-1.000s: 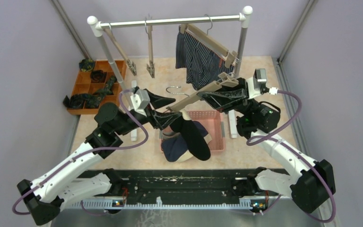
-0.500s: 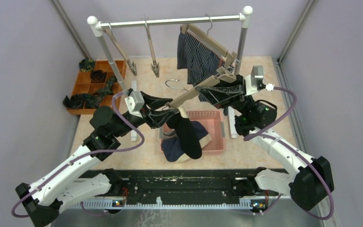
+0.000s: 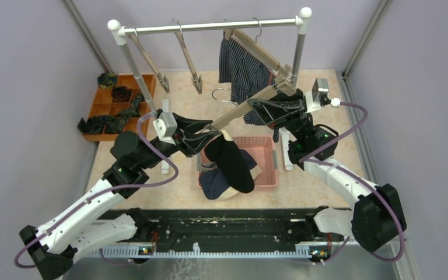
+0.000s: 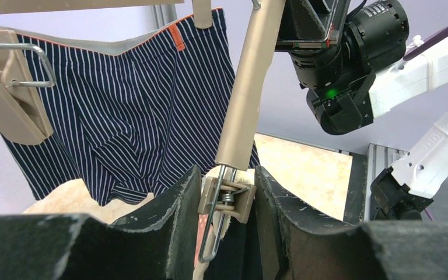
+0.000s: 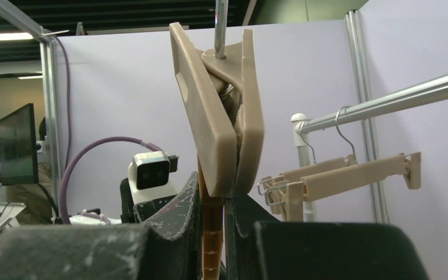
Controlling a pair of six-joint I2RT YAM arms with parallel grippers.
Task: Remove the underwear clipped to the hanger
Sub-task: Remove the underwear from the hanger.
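Behind the basket (image 3: 271, 169) you have the rack (image 3: 210, 26), with the striped underwear (image 3: 242, 70) hanging from its rail. Above the basket, your right gripper (image 5: 213, 201) is clamped tight on one end of the hanger (image 3: 236, 114). The black underwear (image 3: 230, 166) hangs from the hanger's other end down into the basket, beside the navy underwear (image 3: 212, 185) lying there. Over the basket's left rim, your left gripper (image 4: 227, 186) straddles the clip (image 4: 233, 201) holding the black underwear, with its fingers (image 4: 181, 198) part open around the clip.
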